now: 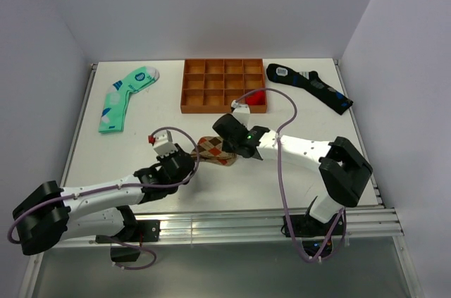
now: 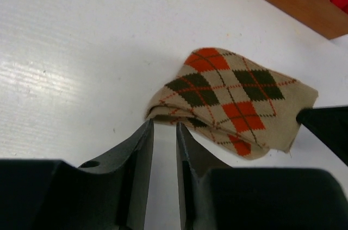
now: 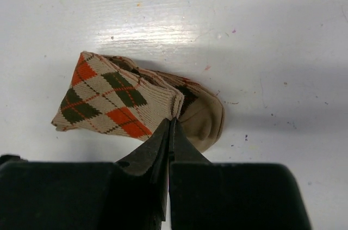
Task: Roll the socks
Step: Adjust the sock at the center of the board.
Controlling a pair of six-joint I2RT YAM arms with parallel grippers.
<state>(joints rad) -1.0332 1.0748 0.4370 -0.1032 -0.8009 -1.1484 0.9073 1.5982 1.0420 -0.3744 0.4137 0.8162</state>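
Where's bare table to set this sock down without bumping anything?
Bare table between the green sock and the orange tray, and between the black sock and the right arm. Crowded mid-table: left fingers and right fingers both at the argyle sock.

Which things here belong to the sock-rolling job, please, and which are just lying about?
In the job:
- argyle sock, folded over
- left end effector
- right end effector

Lying about:
- green sock
- black sock
- orange tray
- red item in the tray
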